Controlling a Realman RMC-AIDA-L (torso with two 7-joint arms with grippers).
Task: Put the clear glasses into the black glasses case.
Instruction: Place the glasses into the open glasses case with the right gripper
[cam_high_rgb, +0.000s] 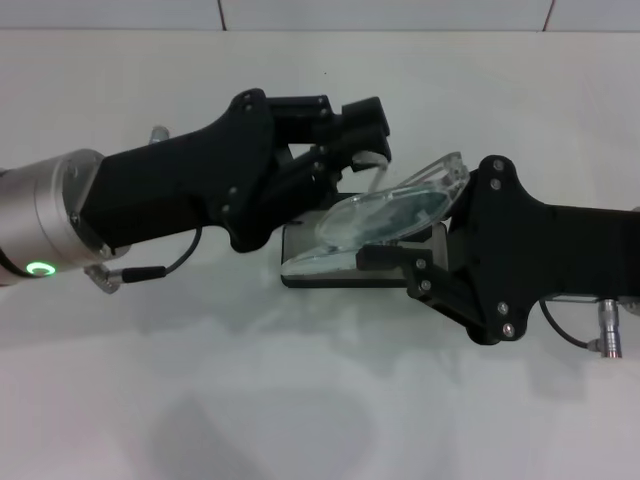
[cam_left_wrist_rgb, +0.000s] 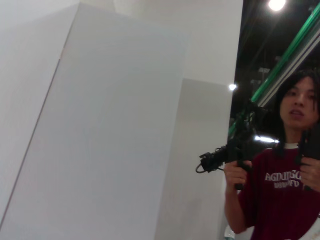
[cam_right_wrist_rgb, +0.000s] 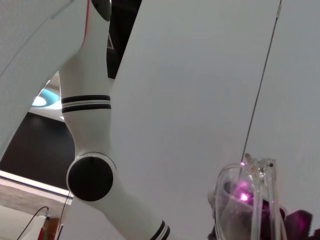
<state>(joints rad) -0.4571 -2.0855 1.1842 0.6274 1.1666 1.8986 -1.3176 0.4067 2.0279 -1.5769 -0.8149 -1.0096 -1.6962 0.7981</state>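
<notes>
The clear glasses (cam_high_rgb: 392, 212) hang tilted high above the black glasses case (cam_high_rgb: 298, 250), which lies on the white table (cam_high_rgb: 300, 400) at the centre. From the right, my right gripper (cam_high_rgb: 385, 256) is shut on the glasses' near edge. The right wrist view shows the glasses (cam_right_wrist_rgb: 245, 205) close up. My left gripper (cam_high_rgb: 355, 150) reaches in from the left and sits over the far side of the case, just behind the glasses. Much of the case is hidden under the glasses and both grippers. In the left wrist view there is mostly wall and a person.
A thin black cable with a metal plug (cam_high_rgb: 125, 274) hangs under the left arm. Another metal connector (cam_high_rgb: 610, 330) sits below the right arm. A person (cam_left_wrist_rgb: 290, 170) stands holding controllers, and a white robot body (cam_right_wrist_rgb: 92, 150) rises beside the wall.
</notes>
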